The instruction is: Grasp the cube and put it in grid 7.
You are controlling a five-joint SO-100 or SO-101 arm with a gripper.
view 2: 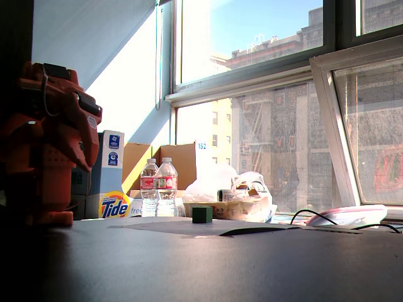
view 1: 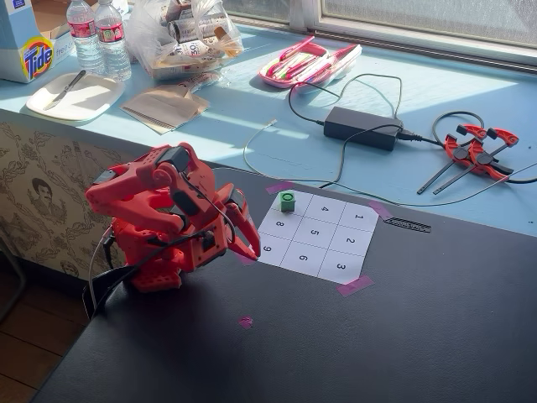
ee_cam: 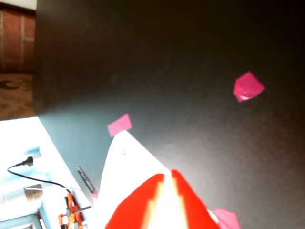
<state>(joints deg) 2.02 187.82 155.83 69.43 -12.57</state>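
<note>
The tiny green cube [view 1: 288, 201] sits on the far-left corner cell [view 1: 302, 202] of the white numbered sheet, next to cells 4 and 8; the cube hides that cell's digit. In a fixed view low over the table the cube [view 2: 202, 214] stands upright on the sheet. The red arm [view 1: 159, 218] is folded back over its base, left of the sheet. My gripper [view 1: 249, 246] points down near cell 9, well apart from the cube. In the wrist view the gripper [ee_cam: 167, 175] shows two red fingers almost together, empty, over the white sheet [ee_cam: 128, 171]. The cube is out of the wrist view.
Pink tape holds the sheet's corners [view 1: 354, 285], and a loose pink tape bit [view 1: 245, 321] lies on the black table. On the blue sill behind are a power brick with cables [view 1: 362, 128], orange clamps [view 1: 478, 151], bottles [view 1: 99, 38] and a plate [view 1: 74, 96].
</note>
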